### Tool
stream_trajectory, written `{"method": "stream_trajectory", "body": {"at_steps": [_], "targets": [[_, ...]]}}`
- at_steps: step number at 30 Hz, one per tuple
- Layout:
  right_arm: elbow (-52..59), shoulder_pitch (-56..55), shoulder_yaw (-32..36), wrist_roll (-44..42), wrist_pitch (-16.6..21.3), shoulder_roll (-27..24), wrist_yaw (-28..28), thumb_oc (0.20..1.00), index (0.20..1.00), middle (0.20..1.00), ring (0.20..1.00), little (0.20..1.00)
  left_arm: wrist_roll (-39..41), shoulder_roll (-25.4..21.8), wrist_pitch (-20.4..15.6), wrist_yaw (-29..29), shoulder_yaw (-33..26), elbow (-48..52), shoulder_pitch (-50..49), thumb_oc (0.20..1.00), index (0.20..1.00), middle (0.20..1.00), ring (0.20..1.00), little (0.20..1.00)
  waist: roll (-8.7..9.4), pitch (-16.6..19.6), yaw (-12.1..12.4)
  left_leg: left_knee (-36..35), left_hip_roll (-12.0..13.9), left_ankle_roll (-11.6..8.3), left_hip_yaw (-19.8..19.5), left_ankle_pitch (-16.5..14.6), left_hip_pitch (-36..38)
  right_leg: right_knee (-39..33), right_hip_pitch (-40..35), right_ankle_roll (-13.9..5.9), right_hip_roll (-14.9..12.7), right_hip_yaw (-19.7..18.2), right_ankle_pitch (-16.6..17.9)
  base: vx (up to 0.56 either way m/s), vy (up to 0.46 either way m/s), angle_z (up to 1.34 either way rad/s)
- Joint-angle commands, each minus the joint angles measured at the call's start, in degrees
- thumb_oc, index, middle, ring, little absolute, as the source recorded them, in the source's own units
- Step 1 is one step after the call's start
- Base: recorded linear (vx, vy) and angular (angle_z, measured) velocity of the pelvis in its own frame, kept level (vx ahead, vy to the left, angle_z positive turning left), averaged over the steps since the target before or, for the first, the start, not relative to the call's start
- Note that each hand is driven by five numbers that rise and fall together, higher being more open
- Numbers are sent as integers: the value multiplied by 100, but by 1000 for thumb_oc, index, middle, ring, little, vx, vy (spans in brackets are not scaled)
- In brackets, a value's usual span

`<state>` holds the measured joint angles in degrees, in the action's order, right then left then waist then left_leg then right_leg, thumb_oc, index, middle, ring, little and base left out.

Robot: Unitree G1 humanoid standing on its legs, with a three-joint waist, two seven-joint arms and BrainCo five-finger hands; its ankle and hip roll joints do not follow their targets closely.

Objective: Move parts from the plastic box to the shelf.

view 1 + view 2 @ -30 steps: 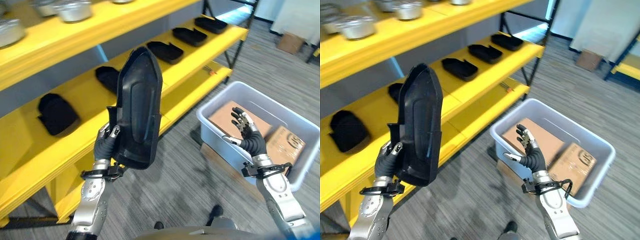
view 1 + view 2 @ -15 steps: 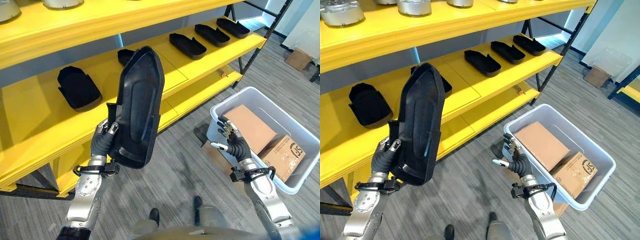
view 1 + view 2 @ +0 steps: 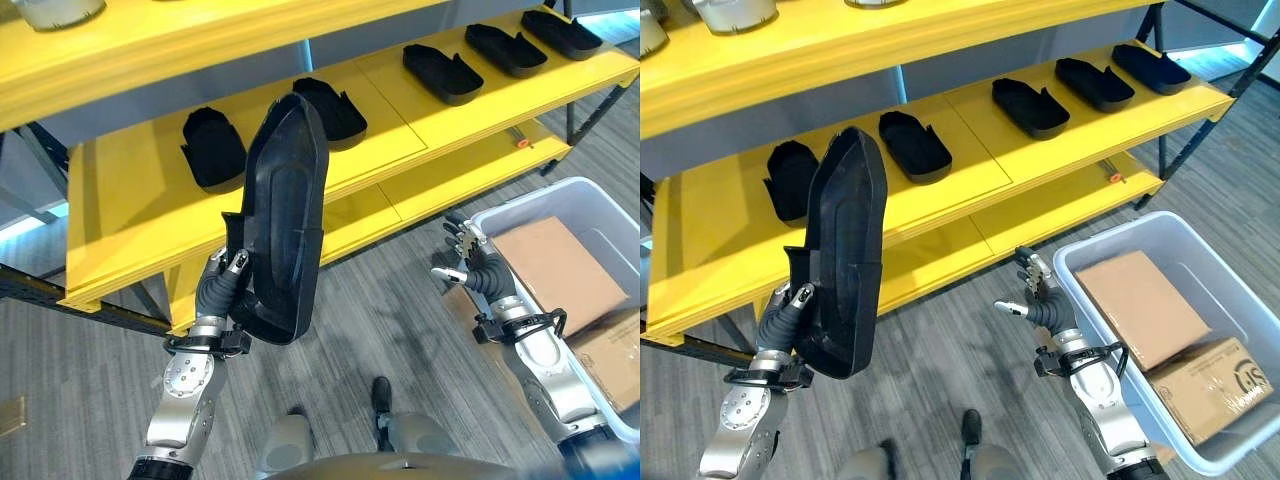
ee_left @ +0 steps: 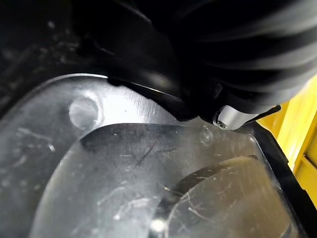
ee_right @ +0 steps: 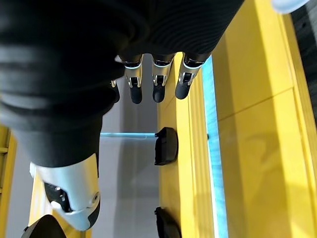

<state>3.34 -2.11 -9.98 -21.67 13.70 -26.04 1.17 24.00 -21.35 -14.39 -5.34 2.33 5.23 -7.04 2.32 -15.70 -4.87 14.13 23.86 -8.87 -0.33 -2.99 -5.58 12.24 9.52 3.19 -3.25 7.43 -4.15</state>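
My left hand (image 3: 213,292) is shut on the lower end of a long black moulded part (image 3: 280,215) and holds it upright in front of the yellow shelf (image 3: 130,215). The left wrist view looks into the part's scratched inner face (image 4: 148,173) from very close. Several like black parts (image 3: 212,150) lie in a row on the shelf's middle board. My right hand (image 3: 478,268) hangs open over the floor, just left of the grey plastic box (image 3: 1110,250). Its fingers (image 5: 158,84) are straight in the right wrist view.
Two cardboard boxes (image 3: 1140,305) lie inside the plastic box. Metal bowls (image 3: 735,12) stand on the shelf's top board. The middle board has bare yellow space (image 3: 115,190) left of the row of parts. A lower shelf board (image 3: 1040,215) runs near the floor.
The camera has turned toward the shelf, so the shelf and box sit further right. My right hand has come away from above the box to beside its left rim. The left hand still holds the part.
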Motion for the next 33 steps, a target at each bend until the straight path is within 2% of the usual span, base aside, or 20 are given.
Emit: {"method": "stream_trajectory", "body": {"at_steps": [1,2,3,4,5,6,7,11,16,21,23,33], "targets": [[10,11,-60,34,380,-165,322,1000,1000,1000,1000,1000,163,-127,-419,-184,-144,477,207,200,200,200,200,200,-302,487,-68,-1512,312,119,393,2095,410,1514,542,-825,-538,-271,-542,-46,337,65],[0,34,-26,85,382,-183,382,1000,1000,1000,1000,1000,199,-119,-422,-210,-89,441,328,200,200,200,200,200,-379,479,-88,-1674,394,-35,558,2237,425,1713,626,-885,-635,-218,-624,-46,312,67],[-26,45,4,133,375,-187,433,1000,1000,1000,1000,1000,224,-116,-436,-213,-43,423,426,200,200,200,200,200,-455,473,-91,-1767,416,-144,701,2240,434,1890,668,-943,-738,-166,-699,-26,210,49],[-8,36,4,139,393,-201,437,1000,1000,1000,1000,1000,258,-91,-445,-172,-7,429,420,200,200,200,200,200,-514,473,-79,-1841,397,-156,747,2021,492,2043,699,-993,-786,-159,-765,-16,235,79],[-23,71,-3,172,402,-178,460,1000,1000,1000,1000,1000,282,-106,-456,-187,0,434,479,200,200,200,200,200,-557,459,-33,-1906,412,-281,609,2123,497,2092,770,-1020,-795,-215,-732,-5,306,64],[15,49,78,240,415,-156,507,1000,1000,1000,1000,1000,334,-117,-436,-126,12,540,486,200,200,200,200,200,-582,446,20,-1899,243,-231,429,1783,437,2077,741,-1119,-972,-185,-657,8,308,54],[18,6,112,259,419,-130,524,1000,1000,1000,1000,1000,326,-132,-439,-137,-1,561,503,200,200,200,200,200,-566,454,10,-1896,231,-241,547,1685,435,2039,690,-1153,-1054,-133,-635,39,284,35],[71,-123,183,80,409,53,475,1000,1000,1000,1000,1000,266,-260,-485,-140,13,571,562,200,200,200,200,200,-462,437,69,-1638,-56,-193,452,1317,353,1467,229,-1363,-1354,-62,-338,73,204,57],[171,-250,219,192,346,76,383,1000,1000,1000,1000,1000,206,-375,-526,-212,-121,555,598,200,200,200,200,200,-244,387,146,-841,-448,-88,257,728,-20,727,-254,-1501,-1664,14,0,68,159,3],[129,-301,126,125,269,112,268,1000,1000,1000,1000,1000,35,-466,-563,-436,-19,258,996,200,200,200,200,200,-27,361,174,-283,-771,-55,102,360,-365,246,-612,-1542,-1846,124,152,55,114,15],[99,-250,20,73,216,134,239,1000,1000,1000,1000,1000,-122,-429,-499,-714,157,-307,1419,200,200,200,200,200,101,357,166,-25,-844,-40,79,245,-564,120,-697,-1564,-1887,135,208,66,92,7],[106,40,-284,-14,128,119,224,1000,1000,1000,1000,1000,-186,-580,-427,-1479,278,-1463,2679,200,200,200,200,200,318,252,124,187,-800,-60,84,219,-814,88,-567,-1589,-1826,39,264,7,11,-1]]}}
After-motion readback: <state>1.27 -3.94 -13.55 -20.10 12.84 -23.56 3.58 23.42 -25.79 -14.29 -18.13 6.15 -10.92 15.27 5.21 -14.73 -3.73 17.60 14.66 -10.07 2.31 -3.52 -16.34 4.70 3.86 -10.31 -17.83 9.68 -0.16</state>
